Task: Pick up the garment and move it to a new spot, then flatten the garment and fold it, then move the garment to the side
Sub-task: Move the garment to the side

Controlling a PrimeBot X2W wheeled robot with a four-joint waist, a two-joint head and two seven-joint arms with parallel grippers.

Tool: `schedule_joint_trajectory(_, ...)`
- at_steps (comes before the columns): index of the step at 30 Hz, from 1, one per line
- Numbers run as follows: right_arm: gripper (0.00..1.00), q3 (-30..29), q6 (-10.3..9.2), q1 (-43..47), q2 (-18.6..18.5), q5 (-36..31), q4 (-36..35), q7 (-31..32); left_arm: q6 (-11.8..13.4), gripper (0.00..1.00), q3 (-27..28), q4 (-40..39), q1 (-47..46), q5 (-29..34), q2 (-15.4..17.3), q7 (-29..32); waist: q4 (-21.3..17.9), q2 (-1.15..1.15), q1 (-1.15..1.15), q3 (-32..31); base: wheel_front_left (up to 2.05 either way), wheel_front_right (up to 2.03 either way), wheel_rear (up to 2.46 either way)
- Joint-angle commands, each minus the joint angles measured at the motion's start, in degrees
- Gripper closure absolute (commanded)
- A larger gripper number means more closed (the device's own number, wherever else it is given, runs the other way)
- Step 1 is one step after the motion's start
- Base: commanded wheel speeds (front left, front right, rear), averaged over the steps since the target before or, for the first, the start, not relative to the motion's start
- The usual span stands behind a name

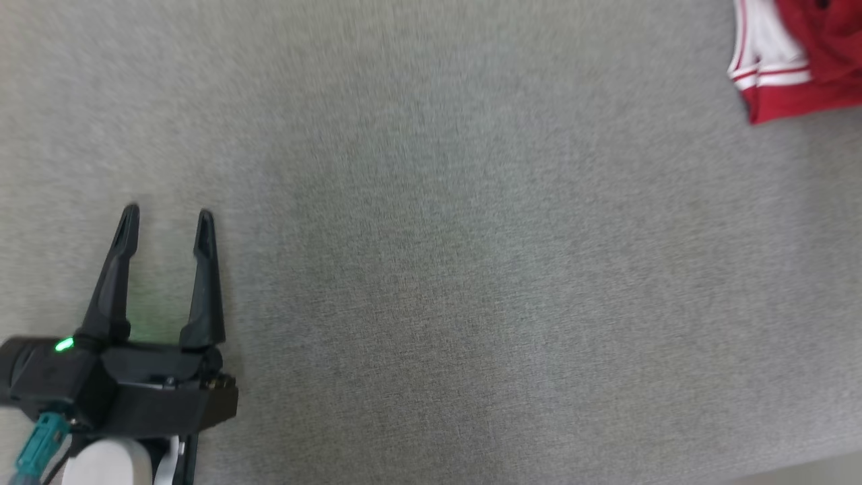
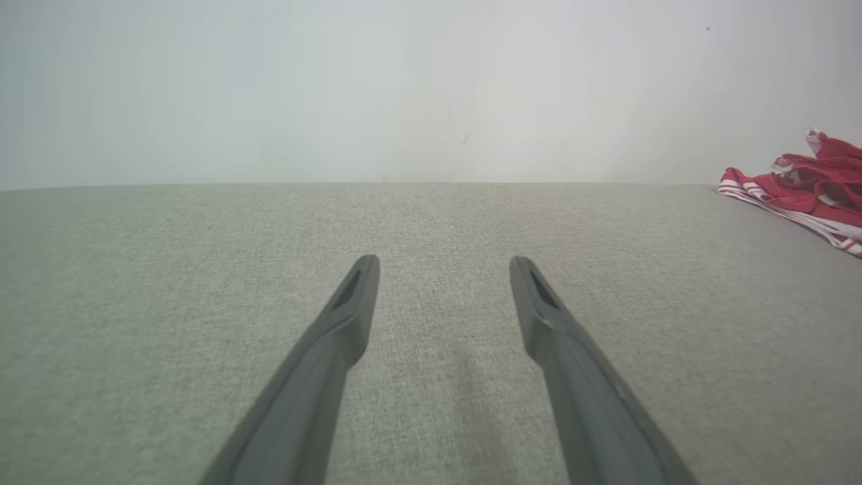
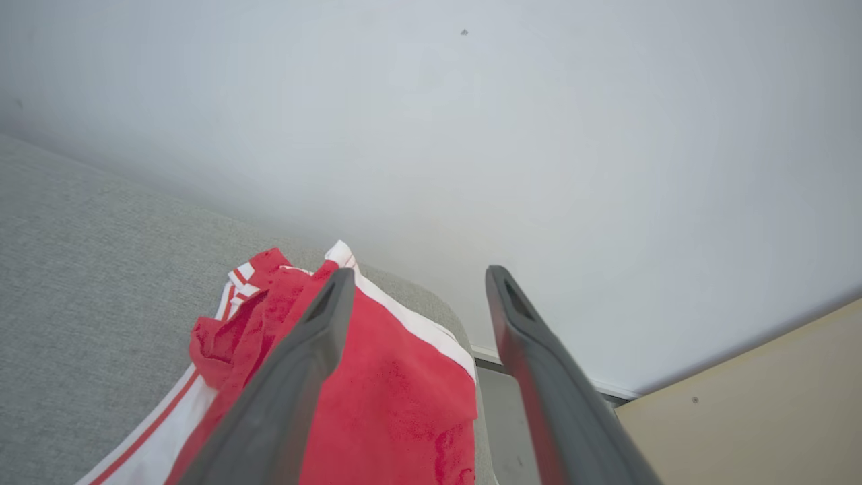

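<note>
The garment (image 1: 801, 101) – red cloth with white stripes – is seen at the far right corner of the grey padded surface (image 1: 431, 283), close to the pale wall (image 3: 539, 135). It lies bunched and not flat, with folds heaped on its top. A long axis cannot be told from such a heap, although one white-striped edge is seen to run along its side toward the wall.

The left gripper (image 1: 168, 214) is held low over the bare surface at the near left, with its two dark fingers spread and nothing between them. From it the garment lies far to the right and further forward, so the two are well apart.

The right gripper (image 3: 419, 273) is placed directly above the garment, tilted down toward it. Its fingers are also spread; the cloth, the grey surface and the wall are seen in the gap between them, and no cloth is pinched. Whether one finger touches the cloth cannot be told.

The right arm is judged to be clearly the nearer one – any coming grasp is best made by it, by lowering onto the heap.
</note>
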Motion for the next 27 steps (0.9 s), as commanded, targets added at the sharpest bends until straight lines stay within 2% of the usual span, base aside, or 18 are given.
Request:
schedule_joint_trajectory(1, 0.0, -0.1, -0.18, 1.2, 0.5, 0.5, -0.5, -0.8, 0.4, 0.0, 0.4, 0.2, 1.0, -0.3, -0.2, 0.0, 0.6, 0.0, 0.0, -4.5, 0.0, 0.0, 0.0)
schedule_joint_trajectory(6, 0.0, -0.4, -0.18, 6.4, 4.7, 2.4, -3.3, -5.6, 0.8, 0.0, 2.0, 1.1, 4.4, -1.2, -0.8, 0.0, 1.2, 0.0, 0.0, -10.3, 0.0, 0.0, 0.0)
schedule_joint_trajectory(15, 0.0, -2.6, -0.18, 16.3, 9.8, 3.0, -11.4, -7.9, 1.6, 0.0, 5.6, 2.3, 10.3, -2.9, -1.7, 0.0, 1.3, 0.0, 0.0, -17.3, 0.0, 0.0, 0.0)
schedule_joint_trajectory(27, 0.0, -13.2, -0.18, 37.6, 20.6, -2.5, -22.5, -8.7, 1.8, 0.0, 6.9, 3.9, 13.9, -3.0, -2.2, 0.0, 1.8, 0.0, 0.0, -23.1, 0.0, 0.0, 0.0)
